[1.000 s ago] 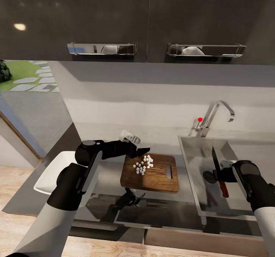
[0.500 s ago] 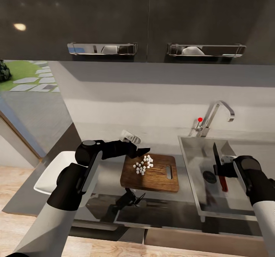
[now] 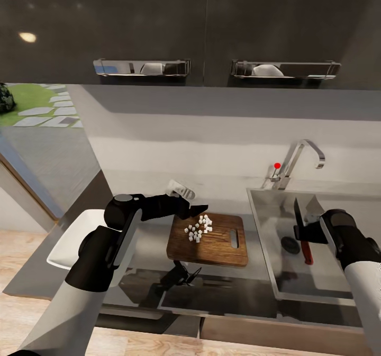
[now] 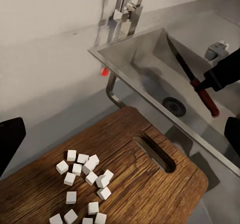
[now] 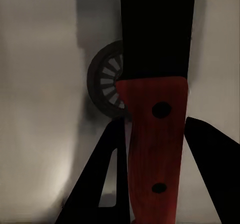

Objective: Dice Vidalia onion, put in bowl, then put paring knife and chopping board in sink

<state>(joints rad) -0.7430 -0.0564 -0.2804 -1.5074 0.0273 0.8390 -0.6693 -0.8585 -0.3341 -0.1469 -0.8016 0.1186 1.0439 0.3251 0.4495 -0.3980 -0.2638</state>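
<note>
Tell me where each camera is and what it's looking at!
Head view: up on the robot's head, looking down over the countertop and sink; both arms show.
Left wrist view: on the left arm, looking at the chopping board with diced onion; dark fingertips show.
Right wrist view: on the right arm, over the sink drain, close on the paring knife in the right end effector.
Shared: every view shows the knife.
</note>
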